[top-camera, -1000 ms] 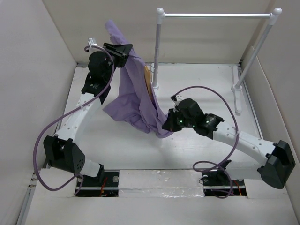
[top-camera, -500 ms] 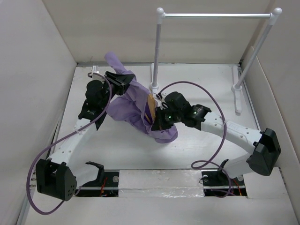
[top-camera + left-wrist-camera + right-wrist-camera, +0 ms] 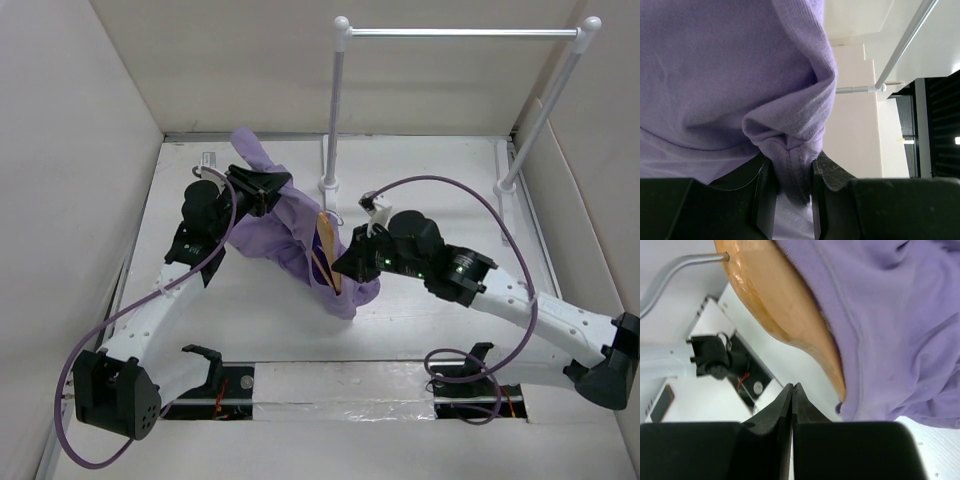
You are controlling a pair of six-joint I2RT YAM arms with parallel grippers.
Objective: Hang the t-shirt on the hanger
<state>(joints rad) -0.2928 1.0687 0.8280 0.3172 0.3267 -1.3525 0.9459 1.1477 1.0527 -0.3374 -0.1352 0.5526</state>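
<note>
The t-shirt [image 3: 715, 75] is clamped by the left gripper [image 3: 792, 165], and the hanger [image 3: 795, 325], lengthwise near-to-far, is flanked by the closed right gripper [image 3: 792, 392]

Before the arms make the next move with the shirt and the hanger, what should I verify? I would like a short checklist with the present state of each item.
1. Left gripper holds the t-shirt: ok. A fold of cloth is clamped in it.
2. Right gripper holds something: not ok. Its jaws are shut together, with nothing seen between them.
3. Hanger covered by the t-shirt: not ok. One end goes under the cloth, but much wood is bare.
4. Hook free of cloth: ok. The metal is bare.
5. Neck opening sits around the hook: cannot tell. The cloth is bunched.
</note>
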